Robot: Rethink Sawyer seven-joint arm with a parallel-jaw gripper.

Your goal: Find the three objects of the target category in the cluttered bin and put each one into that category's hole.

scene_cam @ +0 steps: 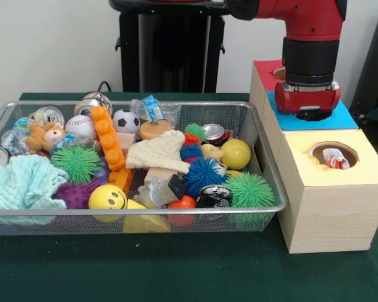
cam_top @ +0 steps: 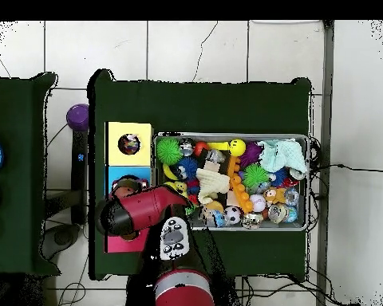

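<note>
The wire mesh bin is full of toys and stands left of three wooden boxes; it also shows in the overhead view. The yellow-topped box is nearest the camera, and its round hole holds one whitish dotted fabric piece. From overhead the hole shows something inside. Another whitish blotched piece seems to lie at the bin's far left. My gripper hangs low over the blue-topped box, behind the yellow one. Its lower end is hidden.
A cream knitted cloth lies mid-bin and a teal towel at front left. Spiky balls, cans, an orange brick and a yellow smiley ball crowd the bin. The red-topped box stands farthest back. My arm covers the blue and red boxes from overhead.
</note>
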